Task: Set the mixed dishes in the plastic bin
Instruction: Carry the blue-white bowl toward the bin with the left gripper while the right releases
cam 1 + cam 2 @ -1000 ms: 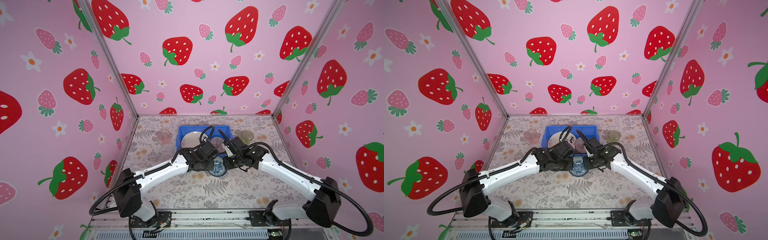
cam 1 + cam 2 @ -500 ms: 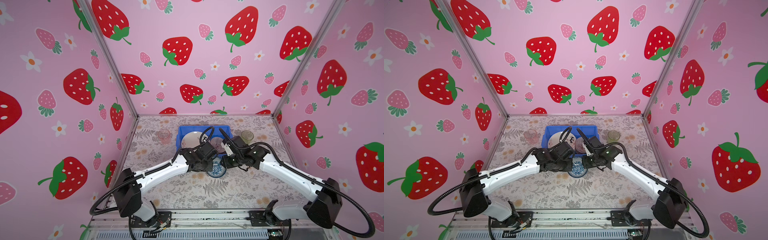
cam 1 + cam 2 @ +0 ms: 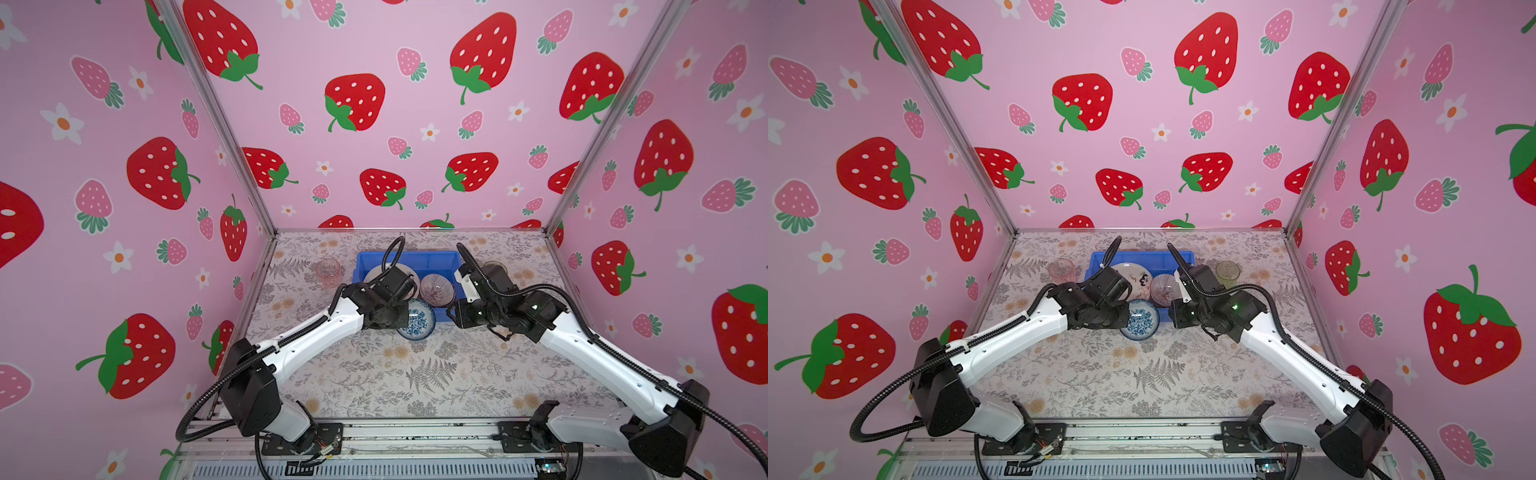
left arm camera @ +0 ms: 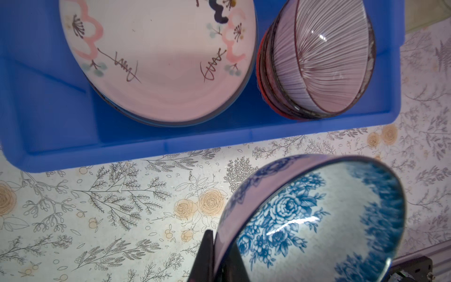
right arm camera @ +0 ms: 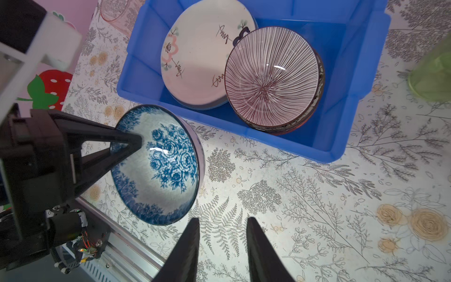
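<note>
The blue-white bowl hangs tilted just in front of the plastic bin. My left gripper is shut on its rim, one finger inside the bowl and one outside. My right gripper stands open and empty beside the bowl, over the tablecloth. Inside the bin lie a cream floral plate on other plates and a purple striped bowl stacked on other bowls.
A pink glass cup stands on the table left of the bin. A green glass cup stands right of it, behind my right arm. Pink strawberry walls close in the left, right and back.
My right gripper has opened, let go of the blue-white bowl and moved up. The left gripper keeps the bowl, shifted slightly left toward the bin.
</note>
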